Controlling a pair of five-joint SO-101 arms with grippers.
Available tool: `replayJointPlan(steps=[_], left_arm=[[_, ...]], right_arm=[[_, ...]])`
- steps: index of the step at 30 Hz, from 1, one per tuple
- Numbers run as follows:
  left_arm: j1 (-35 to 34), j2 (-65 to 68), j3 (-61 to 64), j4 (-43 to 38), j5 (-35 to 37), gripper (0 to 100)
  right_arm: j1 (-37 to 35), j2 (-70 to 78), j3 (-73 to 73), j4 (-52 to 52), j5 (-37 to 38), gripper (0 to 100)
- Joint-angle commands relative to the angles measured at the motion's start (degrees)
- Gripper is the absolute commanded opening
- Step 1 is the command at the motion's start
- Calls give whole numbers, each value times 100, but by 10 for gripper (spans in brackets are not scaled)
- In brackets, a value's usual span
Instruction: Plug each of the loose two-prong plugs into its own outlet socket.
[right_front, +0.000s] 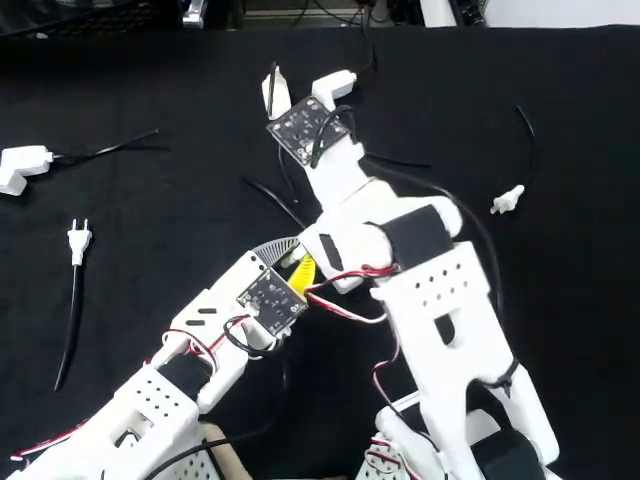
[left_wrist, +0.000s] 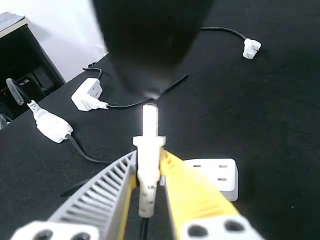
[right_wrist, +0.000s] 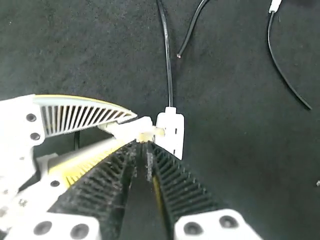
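the plug (left_wrist: 149, 142) sits clamped in the left gripper (left_wrist: 148, 157), prongs pointing ahead of it. an outlet socket (left_wrist: 216, 177) lies on the table (left_wrist: 280, 125) just beside and beneath that gripper. the same socket lies just ahead of the right gripper (right_wrist: 146, 146), its cable (right_wrist: 167, 55) running straight away; the left gripper stands to that gripper's side, the plug's prongs at the socket's edge. farther ahead of the left gripper lie two corded pieces (left_wrist: 87, 95) to one side and a loose plug (left_wrist: 251, 47) well apart to the other.
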Motion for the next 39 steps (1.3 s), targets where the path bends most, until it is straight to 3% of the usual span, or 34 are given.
replayJointPlan(steps=[1,10,14,25,31,36,39], left_arm=[[48,-105,-198,-9,70,28],[40,-105,-198,-9,70,28],[40,-105,-198,-9,70,28],[57,-105,-198,-9,70,28],[101,-105,-154,-9,70,28],[66,-105,-171,9,70,28],[92,-105,-163,9,70,28]], right_arm=[[-53,-145,40,-167,35,12],[-26,-198,215,-211,-35,12],[369,-198,233,-281,-589,12],[580,-189,1270,-1785,-721,12],[624,-198,1253,-1978,580,14],[589,-145,857,-1143,589,18],[615,-145,708,-791,580,84]])
